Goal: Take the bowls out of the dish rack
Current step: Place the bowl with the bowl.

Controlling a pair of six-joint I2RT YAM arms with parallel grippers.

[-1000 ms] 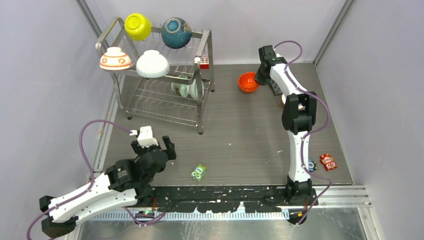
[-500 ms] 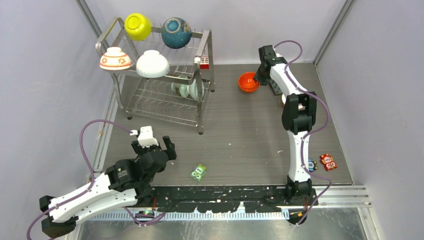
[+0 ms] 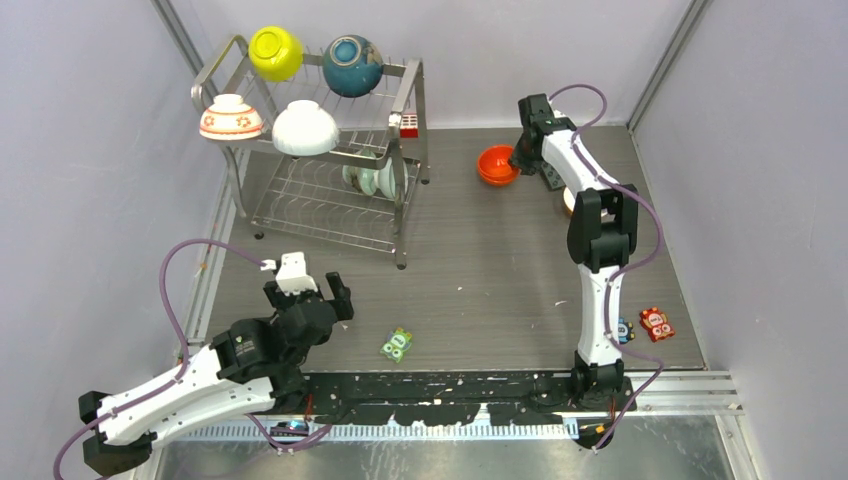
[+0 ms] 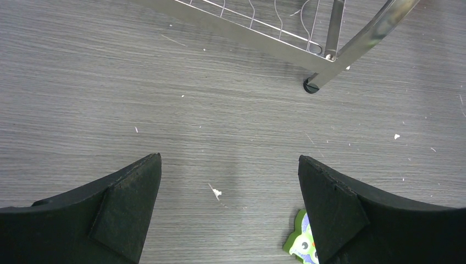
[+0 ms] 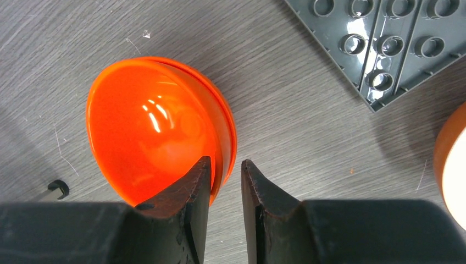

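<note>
The steel wire dish rack [image 3: 410,100] stands at the back left. On its top tier are a yellow-green bowl [image 3: 276,52], a dark teal bowl [image 3: 352,65], a white bowl with red flowers [image 3: 230,118] and a plain white bowl [image 3: 305,128]. A pale green bowl [image 3: 368,180] stands on edge in the lower tier. An orange bowl [image 3: 496,164] sits on the table right of the rack. My right gripper [image 5: 225,170] straddles its rim [image 5: 228,137], one finger inside, one outside, with a small gap showing. My left gripper [image 4: 229,181] is wide open and empty above the table.
A red-white block [image 3: 409,125] stands on the table behind the rack. A grey studded plate [image 5: 384,44] and an orange-rimmed round thing [image 5: 453,165] lie right of the orange bowl. A green owl toy [image 4: 299,245] lies by my left gripper. Small red and blue toys [image 3: 656,323] lie front right. The rack's foot [image 4: 312,87] is ahead.
The right arm's elbow has shifted slightly to the right, with the gripper still at the orange bowl. The left arm has not moved.
</note>
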